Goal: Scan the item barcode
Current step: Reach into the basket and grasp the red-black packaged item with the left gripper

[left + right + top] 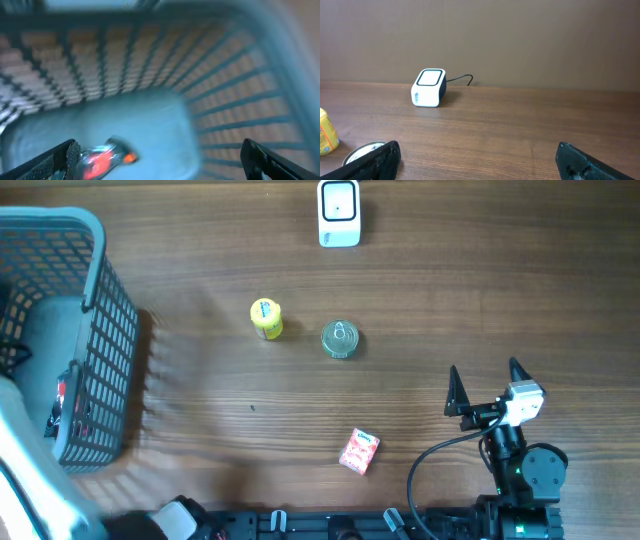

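The white barcode scanner (339, 212) stands at the table's far edge; it also shows in the right wrist view as a white scanner (428, 87) with a cable behind it. My left gripper (160, 146) is open above the blue-grey mesh basket (100, 330). A blurred red and silver item (102, 159) lies on the basket floor below, with nothing gripped. From overhead the red item (62, 405) shows inside the basket. My right gripper (487, 385) is open and empty over the table at the right.
A yellow can (266, 319), a round tin (340, 339) and a small pink box (359, 451) lie mid-table. The yellow can (327, 132) and tin (362, 151) appear at the right wrist view's left. The basket walls (235, 100) are below my left gripper.
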`<state>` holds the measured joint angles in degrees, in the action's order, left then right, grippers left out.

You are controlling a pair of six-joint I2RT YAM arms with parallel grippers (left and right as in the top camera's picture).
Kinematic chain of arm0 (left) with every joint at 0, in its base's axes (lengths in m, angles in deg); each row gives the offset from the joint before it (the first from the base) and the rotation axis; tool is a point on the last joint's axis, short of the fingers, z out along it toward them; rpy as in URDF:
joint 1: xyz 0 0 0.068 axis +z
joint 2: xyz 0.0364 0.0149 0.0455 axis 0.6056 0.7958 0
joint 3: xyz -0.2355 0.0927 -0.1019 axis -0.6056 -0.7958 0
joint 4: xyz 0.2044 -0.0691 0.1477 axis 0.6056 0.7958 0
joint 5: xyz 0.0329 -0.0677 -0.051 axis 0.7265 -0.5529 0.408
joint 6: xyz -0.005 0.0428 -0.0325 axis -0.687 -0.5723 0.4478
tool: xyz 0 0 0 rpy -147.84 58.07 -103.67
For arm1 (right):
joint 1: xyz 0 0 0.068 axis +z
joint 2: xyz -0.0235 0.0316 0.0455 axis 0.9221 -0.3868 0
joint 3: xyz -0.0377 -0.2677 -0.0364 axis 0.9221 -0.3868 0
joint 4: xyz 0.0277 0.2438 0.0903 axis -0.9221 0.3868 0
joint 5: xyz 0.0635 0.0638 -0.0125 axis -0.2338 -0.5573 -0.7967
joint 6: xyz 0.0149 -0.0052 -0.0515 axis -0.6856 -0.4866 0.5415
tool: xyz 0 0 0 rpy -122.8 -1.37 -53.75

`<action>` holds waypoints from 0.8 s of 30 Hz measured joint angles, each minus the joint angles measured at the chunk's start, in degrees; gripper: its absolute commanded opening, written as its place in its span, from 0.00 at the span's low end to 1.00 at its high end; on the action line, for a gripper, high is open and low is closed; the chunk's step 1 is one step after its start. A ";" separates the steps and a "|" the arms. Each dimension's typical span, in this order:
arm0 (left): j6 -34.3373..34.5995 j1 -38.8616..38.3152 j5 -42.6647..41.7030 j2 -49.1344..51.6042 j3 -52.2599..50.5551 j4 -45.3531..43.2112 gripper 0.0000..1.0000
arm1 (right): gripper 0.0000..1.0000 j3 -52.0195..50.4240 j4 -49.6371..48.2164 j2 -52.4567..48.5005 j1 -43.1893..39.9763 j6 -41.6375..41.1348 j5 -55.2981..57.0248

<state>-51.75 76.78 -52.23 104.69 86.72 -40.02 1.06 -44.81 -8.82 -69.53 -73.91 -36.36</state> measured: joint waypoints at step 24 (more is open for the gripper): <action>-42.27 2.64 -6.14 25.42 -4.15 7.23 1.00 | 1.00 0.00 0.00 0.00 0.00 0.00 0.00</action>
<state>-94.02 79.42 -58.37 130.11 82.57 -32.79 1.06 -44.81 -8.82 -69.53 -73.91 -36.36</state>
